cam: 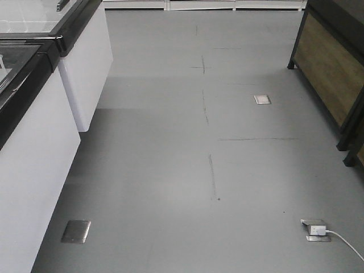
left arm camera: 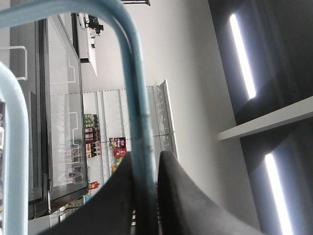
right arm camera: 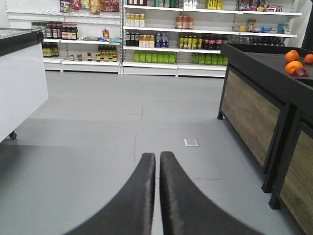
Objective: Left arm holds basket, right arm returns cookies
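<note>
Transit stage in a store aisle. Left gripper [left arm camera: 145,161] is clamped on the basket [left arm camera: 133,88] by one blue handle; the basket body is out of view. Right gripper [right arm camera: 157,159] is closed on nothing and points toward stocked shelves [right arm camera: 161,49]. Cookies appear in no view. Advisable: carry the handle level, and part the right fingers before reaching in.

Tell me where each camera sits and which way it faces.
Exterior front-facing: raised, looking down at grey floor between white freezer and wood-panelled stand; no robot parts show.
Left wrist: behind the left gripper, tipped up toward ceiling lights; it is shut on the basket handle.
Right wrist: behind the right gripper, shut and empty, facing store shelves.
Shared: front and right wrist both show floor, freezer, stand.
</note>
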Robot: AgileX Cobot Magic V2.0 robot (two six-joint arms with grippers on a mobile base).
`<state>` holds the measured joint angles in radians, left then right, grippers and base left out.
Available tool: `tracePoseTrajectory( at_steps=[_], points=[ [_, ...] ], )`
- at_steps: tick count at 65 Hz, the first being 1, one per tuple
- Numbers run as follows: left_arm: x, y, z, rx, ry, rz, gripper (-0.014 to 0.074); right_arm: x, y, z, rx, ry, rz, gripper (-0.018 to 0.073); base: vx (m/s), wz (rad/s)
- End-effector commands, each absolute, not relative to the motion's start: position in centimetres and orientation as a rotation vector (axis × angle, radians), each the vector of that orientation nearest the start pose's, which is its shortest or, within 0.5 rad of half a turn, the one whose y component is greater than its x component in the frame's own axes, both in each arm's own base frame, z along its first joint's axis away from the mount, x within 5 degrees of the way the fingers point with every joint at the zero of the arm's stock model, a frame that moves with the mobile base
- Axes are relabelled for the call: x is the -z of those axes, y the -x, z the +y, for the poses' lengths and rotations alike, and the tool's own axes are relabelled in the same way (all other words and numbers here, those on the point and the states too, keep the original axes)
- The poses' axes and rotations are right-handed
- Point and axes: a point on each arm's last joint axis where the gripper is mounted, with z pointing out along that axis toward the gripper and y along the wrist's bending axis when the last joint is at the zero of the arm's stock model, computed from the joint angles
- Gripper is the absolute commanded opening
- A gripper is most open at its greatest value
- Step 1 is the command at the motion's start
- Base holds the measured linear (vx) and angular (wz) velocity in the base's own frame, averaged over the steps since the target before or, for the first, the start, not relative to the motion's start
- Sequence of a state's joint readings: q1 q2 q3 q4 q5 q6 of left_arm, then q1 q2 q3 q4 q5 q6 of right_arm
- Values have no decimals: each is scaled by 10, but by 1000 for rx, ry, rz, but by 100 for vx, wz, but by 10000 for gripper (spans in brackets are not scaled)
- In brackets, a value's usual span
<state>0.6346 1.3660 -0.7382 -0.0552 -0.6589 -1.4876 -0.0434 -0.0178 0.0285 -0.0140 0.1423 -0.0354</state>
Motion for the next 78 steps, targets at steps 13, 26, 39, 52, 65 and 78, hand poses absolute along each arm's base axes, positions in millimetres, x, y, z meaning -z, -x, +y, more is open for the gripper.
tracePoseTrajectory(
  at_steps=[13, 26, 39, 52, 65, 78],
  points=[
    [-334, -235, 175, 743, 1193, 603, -7, -193, -56, -3, 86, 9, 1573, -6, 0, 0],
    [-338, -234, 174, 775, 1162, 565, -6, -193, -56, -3, 86, 9, 1573, -6, 0, 0],
    [-341, -233, 174, 865, 1163, 497, -6, -193, -56, -3, 86, 9, 1573, -6, 0, 0],
    [-346, -232, 172, 896, 1156, 475, -4, -193, -56, -3, 86, 9, 1573, -6, 0, 0],
    [-355, -233, 170, 953, 1127, 463, -4, -193, -56, -3, 86, 9, 1573, -6, 0, 0],
    [-377, -245, 157, 1064, 1068, 458, -4, -193, -56, -3, 86, 9, 1573, -6, 0, 0]
  ],
)
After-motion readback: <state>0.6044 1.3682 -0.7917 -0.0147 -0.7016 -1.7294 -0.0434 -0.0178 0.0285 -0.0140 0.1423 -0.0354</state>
